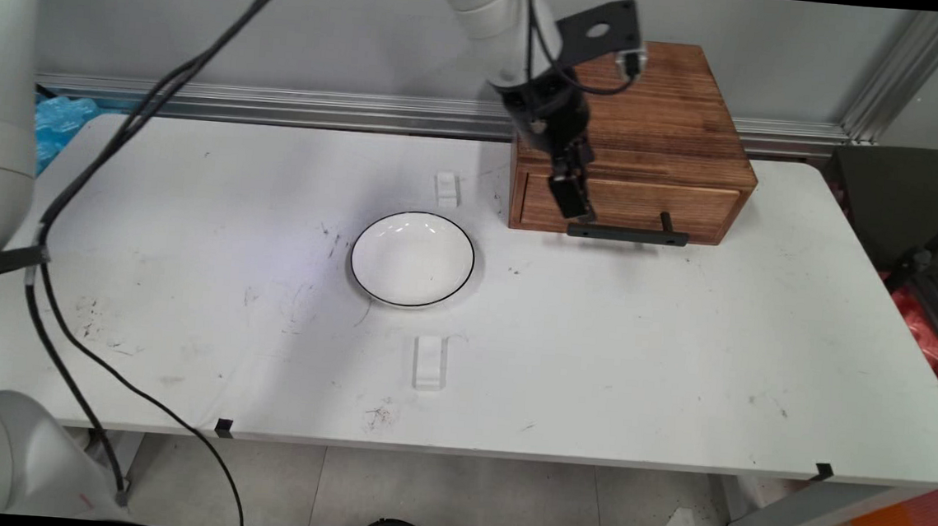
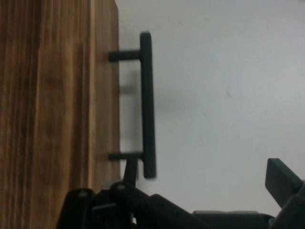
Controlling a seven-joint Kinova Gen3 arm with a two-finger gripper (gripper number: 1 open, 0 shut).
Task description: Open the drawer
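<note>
Hanging over the front of the wooden box (image 1: 651, 135), the gripper (image 1: 576, 204) points down at the left end of the black handle (image 1: 628, 234) on the drawer (image 1: 630, 206). Its fingers stand spread apart and hold nothing: in the hand view one finger (image 2: 129, 169) lies by the handle's (image 2: 147, 105) near post, between the bar and the drawer face (image 2: 102, 95), while the other finger (image 2: 283, 183) is well out over bare table (image 2: 228, 95), so the bar sits between them nearer the first. Whether that first finger touches the post or bar cannot be told. The drawer looks closed, its front level with the box's front. The box (image 2: 43, 109) stands at the back of the table (image 1: 677, 352), close to the wall, its handle bar held off the drawer face on two short posts and lying parallel to it. Left of the box and nearer the front sits a white plate (image 1: 412, 259) with a thin dark rim, well apart from the box. Just left of the box's front corner, behind the plate, is a small white block (image 1: 447, 188); a second white block (image 1: 430, 362) lies in front of the plate, toward the table's near edge. Black cables (image 1: 141, 116) hang far left of the box, across the table's left side.
</note>
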